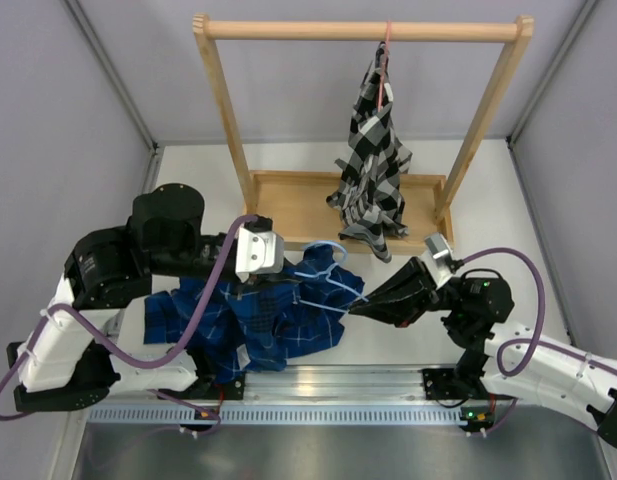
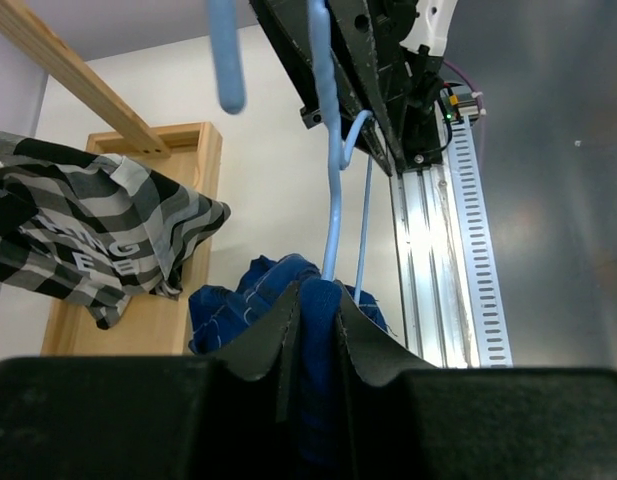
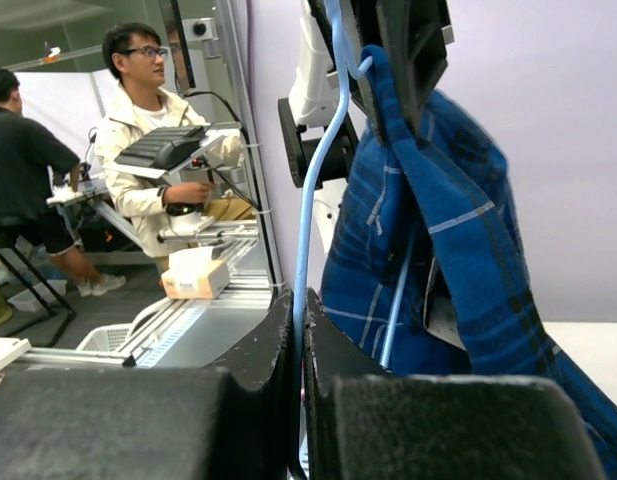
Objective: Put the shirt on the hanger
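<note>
left hand (image 2: pixel 313 296) pinching shirt (image 2: pixel 238 300), right hand (image 3: pixel 298 302) clamping hanger (image 3: pixel 307 200)

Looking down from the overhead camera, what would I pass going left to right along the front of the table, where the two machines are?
left arm → shirt, hanging from the left gripper → hanger, held in the air by the right gripper → right arm

dark blue plaid shirt (image 1: pixel 218 320), light-blue hanger (image 2: pixel 334 215), black-and-white checked shirt (image 1: pixel 373 170)
</note>
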